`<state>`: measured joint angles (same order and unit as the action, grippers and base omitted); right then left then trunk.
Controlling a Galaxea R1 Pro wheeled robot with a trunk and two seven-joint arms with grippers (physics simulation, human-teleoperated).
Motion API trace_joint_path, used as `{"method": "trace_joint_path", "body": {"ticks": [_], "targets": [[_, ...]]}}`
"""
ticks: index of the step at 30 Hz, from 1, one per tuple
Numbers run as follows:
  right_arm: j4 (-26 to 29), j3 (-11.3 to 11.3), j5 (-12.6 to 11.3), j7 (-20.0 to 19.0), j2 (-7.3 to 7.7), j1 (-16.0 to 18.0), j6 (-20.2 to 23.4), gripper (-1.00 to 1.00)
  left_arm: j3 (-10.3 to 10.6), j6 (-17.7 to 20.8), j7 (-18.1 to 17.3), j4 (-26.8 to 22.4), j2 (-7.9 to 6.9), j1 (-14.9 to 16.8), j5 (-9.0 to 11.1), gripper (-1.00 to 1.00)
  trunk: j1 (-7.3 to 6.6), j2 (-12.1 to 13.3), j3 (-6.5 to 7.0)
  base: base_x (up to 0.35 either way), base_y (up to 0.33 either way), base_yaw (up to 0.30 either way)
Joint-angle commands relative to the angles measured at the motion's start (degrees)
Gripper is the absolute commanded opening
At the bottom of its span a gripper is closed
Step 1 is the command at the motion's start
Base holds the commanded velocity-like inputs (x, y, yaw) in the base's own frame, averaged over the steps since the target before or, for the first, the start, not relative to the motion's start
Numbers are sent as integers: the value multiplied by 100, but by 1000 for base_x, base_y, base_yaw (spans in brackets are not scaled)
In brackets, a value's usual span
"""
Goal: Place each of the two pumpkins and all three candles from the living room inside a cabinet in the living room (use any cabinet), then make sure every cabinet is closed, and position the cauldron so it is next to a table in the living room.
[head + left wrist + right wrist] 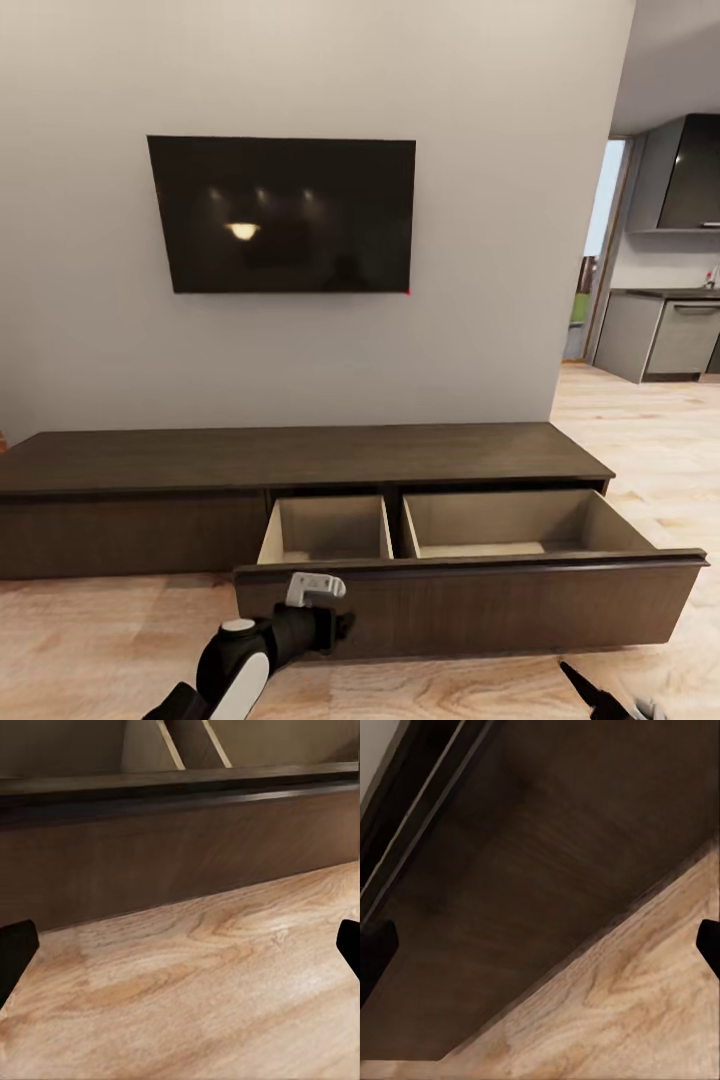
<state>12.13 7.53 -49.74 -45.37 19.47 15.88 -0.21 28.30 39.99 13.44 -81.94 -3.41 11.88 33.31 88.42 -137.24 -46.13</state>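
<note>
I'm parked in front of the cabinet [300, 465], whose wide drawer [470, 590] stands pulled out over the floor [120, 640], both inner compartments bare. My left hand [335, 622] hovers just before the drawer front, near its left end, and the left wrist view shows its fingertips [15, 952] spread wide with nothing between them. My right hand [600, 700] sits low, just before the front's right end; its fingertips [375, 954] are wide apart too, and empty.

No pumpkin, candle or cauldron is visible from here, so I judge the drawer is waiting to be loaded. The main risk as I see it: the open drawer juts toward my base, so turning away carelessly could swing an arm into the front, knocking it shut or jamming it askew. A forward nudge of the left hand would do the same.
</note>
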Motion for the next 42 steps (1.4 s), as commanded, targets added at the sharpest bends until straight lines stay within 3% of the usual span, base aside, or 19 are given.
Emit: {"method": "trace_joint_path", "body": {"ticks": [1, 10, 42], "targets": [[-17, 16, 23, 0, 2, -12, -73, 100, 16, -59, 56, 5, -6, 4, 35, 100, -24, 39, 12, 0, 0, 0], [-22, 12, 106, 916, 4, -326, -336, 100, 26, -367, 96, 42, -9, -104, -61, 100, -222, 400, 174, 0, 0, 0], [-82, 66, 96, 1099, -8, -366, -348, 100, 26, -387, 76, 227, 33, -151, -57, 100, -924, 1683, 748, 0, 0, 0]]}}
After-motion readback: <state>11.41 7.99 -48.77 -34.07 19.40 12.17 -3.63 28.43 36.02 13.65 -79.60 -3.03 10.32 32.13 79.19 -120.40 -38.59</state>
